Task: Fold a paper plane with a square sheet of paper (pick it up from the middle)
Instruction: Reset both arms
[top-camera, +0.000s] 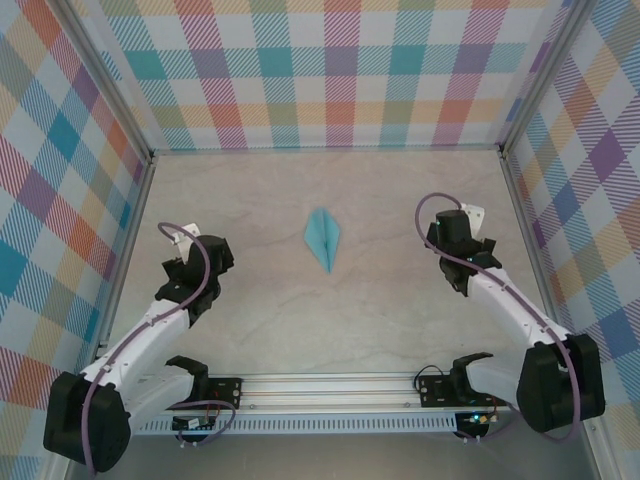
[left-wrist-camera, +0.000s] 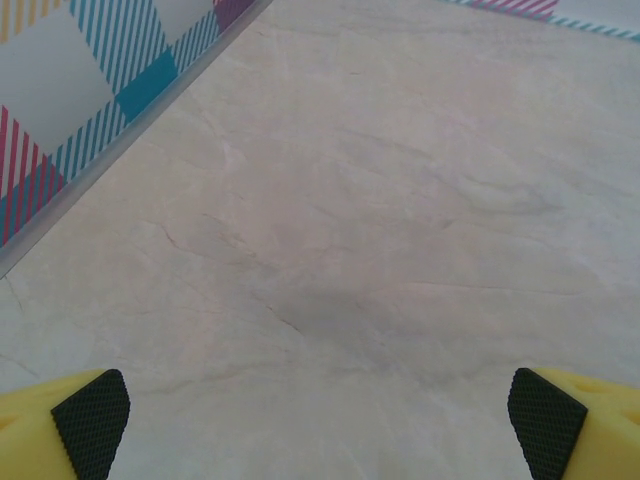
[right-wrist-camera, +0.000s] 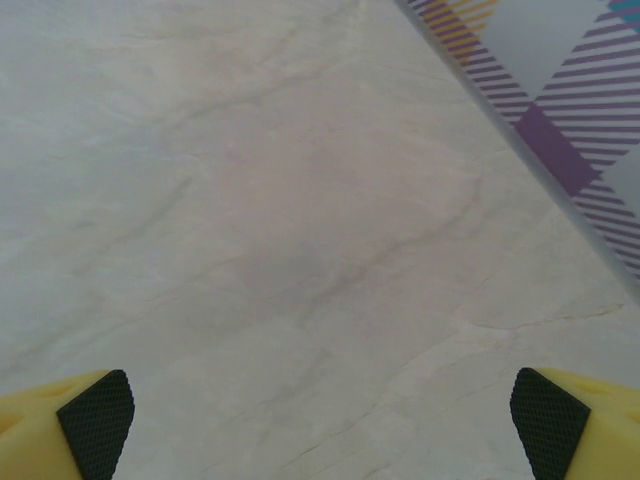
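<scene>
Squarely at mid-table, the paper plane (top-camera: 322, 238) lies flat on the marble-patterned table (top-camera: 400, 310), its narrower tip toward the near edge, well apart from both arms. The left gripper (left-wrist-camera: 320, 430) and right gripper (right-wrist-camera: 320, 430) flank it, each with jaws spread wide above the tabletop and gripping nothing. Plaid walls (top-camera: 330, 80) enclose the scene.

Open tabletop (top-camera: 250, 320) either side of central paper plane (top-camera: 323, 238), plaid walls (top-camera: 330, 70) enclosing three sides

Left claw (left-wrist-camera: 320, 432) spread wide (pads (left-wrist-camera: 92, 420) at bottom corners) over marble table (left-wrist-camera: 380, 180); plaid wall (left-wrist-camera: 70, 90) upper-left.
</scene>
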